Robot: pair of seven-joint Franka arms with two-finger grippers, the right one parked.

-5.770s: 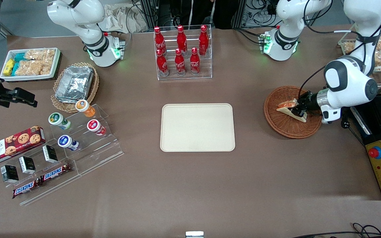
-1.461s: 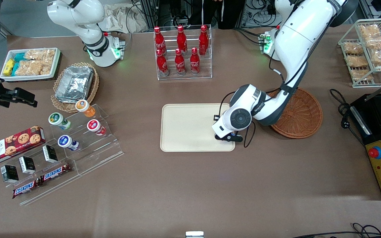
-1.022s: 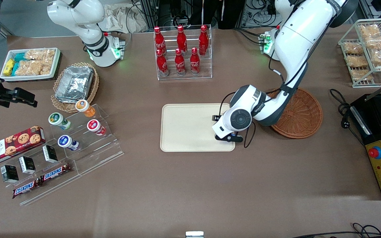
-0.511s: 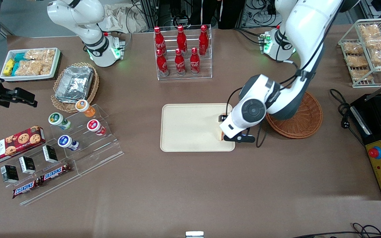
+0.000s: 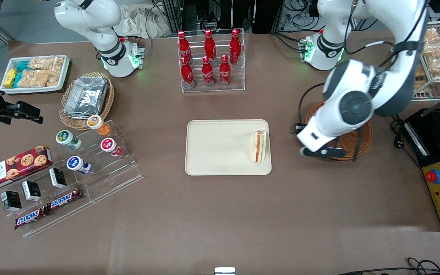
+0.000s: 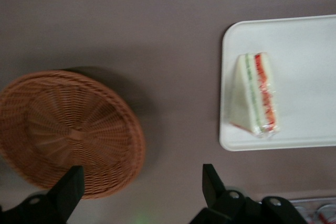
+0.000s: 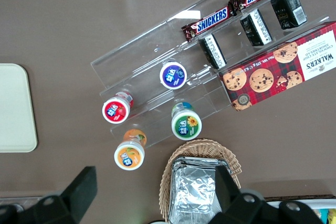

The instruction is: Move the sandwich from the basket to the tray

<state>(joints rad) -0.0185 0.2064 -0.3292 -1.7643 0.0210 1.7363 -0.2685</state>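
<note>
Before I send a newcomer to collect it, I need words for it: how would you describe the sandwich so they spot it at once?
Find the big cream tray mid-table, nearer the front camera than the red bottle rack. The sandwich lies at the tray's end toward the woven basket, where the open claw hovers. It is the tray's only item: a white wedge striped red and green.

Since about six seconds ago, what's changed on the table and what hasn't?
The sandwich went from the basket to the tray, at the tray's end nearest the basket. It has been let go: the gripper is open and has pulled back above the table between tray and basket. The basket, now empty, the tray, the cola bottles and the snack display stayed put.
</note>
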